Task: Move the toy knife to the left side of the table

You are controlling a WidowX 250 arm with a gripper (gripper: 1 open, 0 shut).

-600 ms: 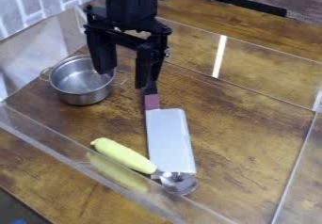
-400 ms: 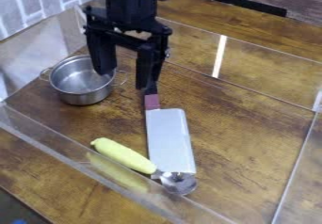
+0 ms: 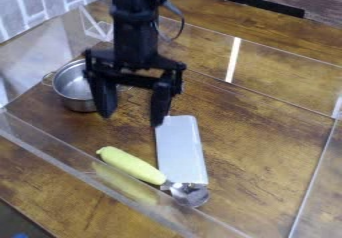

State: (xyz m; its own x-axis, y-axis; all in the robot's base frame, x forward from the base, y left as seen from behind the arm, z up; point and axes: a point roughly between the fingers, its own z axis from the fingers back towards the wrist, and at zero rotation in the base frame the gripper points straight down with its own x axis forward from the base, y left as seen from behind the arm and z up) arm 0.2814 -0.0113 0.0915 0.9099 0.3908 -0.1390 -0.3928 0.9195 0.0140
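Note:
The toy knife [image 3: 181, 149] lies flat on the table [image 3: 267, 172], its wide light-grey blade pointing toward the near edge; its handle is hidden behind my gripper. My gripper [image 3: 134, 110] hangs open just above the table, its two dark fingers spread wide. The right finger [image 3: 163, 100] stands over the knife's handle end, and the left finger [image 3: 106, 96] is to the left of it, in front of the pot. Nothing is between the fingers.
A small silver pot [image 3: 75, 87] sits at the left behind the gripper. A yellow-handled spoon [image 3: 144, 172] lies near the front wall, its bowl touching the blade's near end. Clear plastic walls [image 3: 60, 152] edge the tabletop.
The gripper has come down and toward the front, from above the pot's right side to the knife's handle end, and now covers the handle. The knife, spoon and pot have not moved.

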